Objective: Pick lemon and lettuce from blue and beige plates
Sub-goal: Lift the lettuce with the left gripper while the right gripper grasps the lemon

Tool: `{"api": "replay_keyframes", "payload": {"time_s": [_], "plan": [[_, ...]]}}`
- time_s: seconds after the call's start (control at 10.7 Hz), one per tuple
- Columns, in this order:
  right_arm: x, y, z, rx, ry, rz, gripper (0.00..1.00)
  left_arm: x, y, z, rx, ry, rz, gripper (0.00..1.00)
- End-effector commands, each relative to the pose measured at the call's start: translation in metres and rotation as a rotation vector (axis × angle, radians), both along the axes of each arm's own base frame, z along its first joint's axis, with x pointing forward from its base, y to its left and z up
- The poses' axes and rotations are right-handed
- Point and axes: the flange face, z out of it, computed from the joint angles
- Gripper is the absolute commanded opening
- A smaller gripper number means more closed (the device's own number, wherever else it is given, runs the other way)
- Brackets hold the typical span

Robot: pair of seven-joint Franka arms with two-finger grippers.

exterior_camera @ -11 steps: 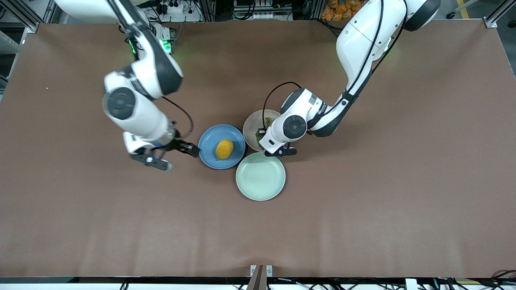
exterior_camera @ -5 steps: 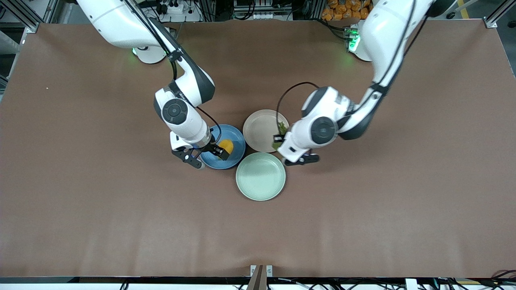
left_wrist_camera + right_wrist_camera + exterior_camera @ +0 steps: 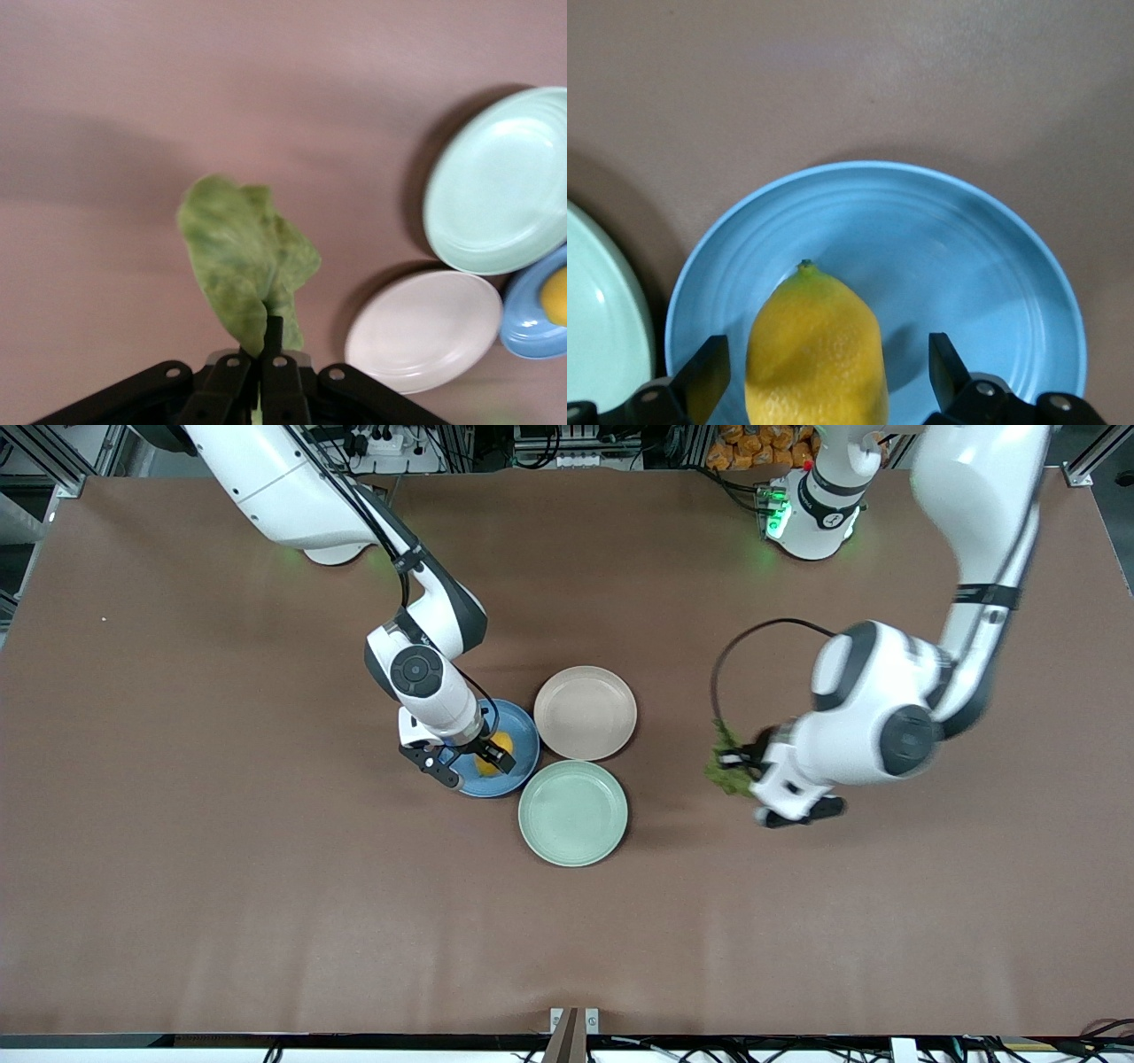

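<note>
Nearest the front camera sits the mint-green plate, bare. At its eleven o'clock, the blue plate is half hidden under the right gripper, whose fingers stand apart astride the dimpled yellow lemon. At one o'clock lies the beige plate. Over brown table toward the left arm's end, the left gripper pinches the ruffled lettuce.

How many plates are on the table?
3. The blue plate holds the lemon, under the right gripper. The beige plate sits beside it, toward the left arm's end. The mint-green plate lies nearest the front camera.
</note>
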Motion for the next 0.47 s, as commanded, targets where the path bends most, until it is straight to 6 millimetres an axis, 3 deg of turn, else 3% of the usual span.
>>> {"api": "replay_keyframes", "payload": {"time_s": [0.0, 0.19, 0.28, 0.37], "plan": [[-0.003, 0.008, -0.003, -0.001, -0.008, -0.027, 0.77, 0.010, 0.065, -0.010, -0.011, 0.025, 0.013, 0.00], [0.000, 0.010, -0.001, -0.003, -0.021, -0.012, 0.18, 0.015, 0.092, -0.034, -0.017, 0.058, 0.047, 0.00], [0.003, 0.009, 0.004, -0.012, -0.033, 0.005, 0.00, 0.019, 0.105, -0.052, -0.024, 0.076, 0.065, 0.00], [0.010, 0.007, 0.016, -0.006, -0.046, 0.004, 0.00, 0.020, 0.112, -0.075, -0.031, 0.099, 0.080, 0.00]]}}
